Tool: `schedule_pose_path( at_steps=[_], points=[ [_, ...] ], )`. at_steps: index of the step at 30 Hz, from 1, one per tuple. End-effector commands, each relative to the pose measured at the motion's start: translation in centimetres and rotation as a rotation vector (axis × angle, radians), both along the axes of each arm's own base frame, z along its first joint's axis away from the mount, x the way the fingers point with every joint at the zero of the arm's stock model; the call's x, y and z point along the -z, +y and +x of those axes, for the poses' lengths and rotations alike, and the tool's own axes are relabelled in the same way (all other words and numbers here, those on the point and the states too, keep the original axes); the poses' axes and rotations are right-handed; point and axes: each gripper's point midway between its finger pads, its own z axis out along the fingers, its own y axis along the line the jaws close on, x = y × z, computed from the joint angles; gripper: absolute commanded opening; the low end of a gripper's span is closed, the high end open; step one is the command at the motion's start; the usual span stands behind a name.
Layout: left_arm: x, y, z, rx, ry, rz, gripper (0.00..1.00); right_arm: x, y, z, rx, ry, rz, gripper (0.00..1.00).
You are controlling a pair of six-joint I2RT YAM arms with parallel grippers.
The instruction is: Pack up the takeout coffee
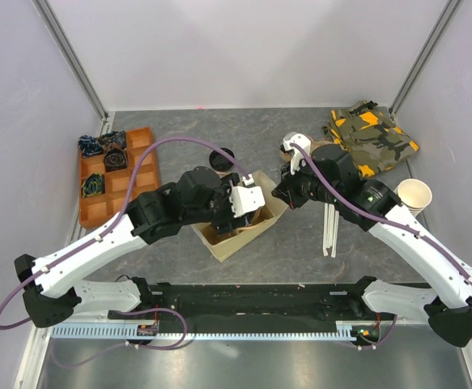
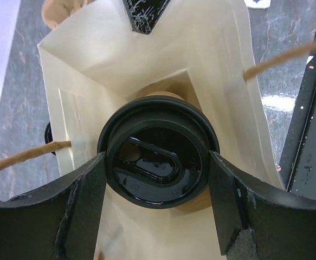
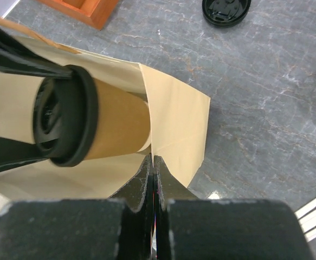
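left tool (image 2: 158,165) is spread wide and clamped on the takeout coffee (image 3: 101,122), one finger on each side of its black lid. we see the cup right between those fingers, its brown body reaching into the open mouth of the tan paper bag (image 3: 176,116), lid end facing the left wrist camera. right tool (image 3: 153,161) is fully closed, pinching the bag's rim just beside the cup's base. bag sits mid desk (image 1: 300,243).
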Motion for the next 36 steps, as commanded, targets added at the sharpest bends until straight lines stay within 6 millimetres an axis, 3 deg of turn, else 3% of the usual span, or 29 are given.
schedule_pose_path(
  at_steps=[1,12,19,23,26,27,28,30,32,33,36],
  points=[
    [-0.6,-0.6,0.9,-0.065,0.017,-0.041,0.18,-1.2,0.6,-0.9,-0.018,0.004,0.071,0.00],
    [1.7,-2.0,1.7,-0.089,0.036,-0.058,0.17,-0.7,-0.4,-1.6,0.005,0.002,0.063,0.00],
    [4.8,-2.3,1.0,-0.039,0.058,-0.043,0.16,-0.9,-1.0,-2.7,-0.020,-0.032,0.069,0.00],
    [4.5,-2.6,-0.2,0.041,0.069,-0.048,0.16,-0.6,-1.9,-3.1,-0.007,-0.022,0.027,0.44],
    [4.2,-2.8,-0.8,0.090,0.058,-0.052,0.16,-0.8,-2.4,-1.7,0.072,-0.010,-0.008,0.58],
    [4.2,-2.7,-0.7,0.096,0.051,-0.047,0.16,-1.8,-2.3,-1.2,0.080,-0.017,0.003,0.60],
    [4.2,-2.8,-0.8,0.101,0.054,-0.048,0.16,-1.3,-1.9,-0.6,0.083,0.006,-0.014,0.61],
    [4.3,-2.9,-0.8,0.112,0.050,-0.044,0.16,-2.2,-1.9,0.3,0.088,0.014,-0.001,0.64],
    [4.5,-2.9,-0.9,0.116,0.051,-0.041,0.16,-1.5,-1.7,0.9,0.058,0.060,-0.009,0.68],
    [4.7,-2.8,-1.0,0.119,0.050,-0.039,0.16,-1.5,-2.5,2.2,0.085,0.075,-0.019,0.68],
    [4.7,-2.6,-1.2,0.127,0.049,-0.040,0.16,-0.9,-2.9,3.1,0.005,0.109,-0.070,0.65]
  ],
)
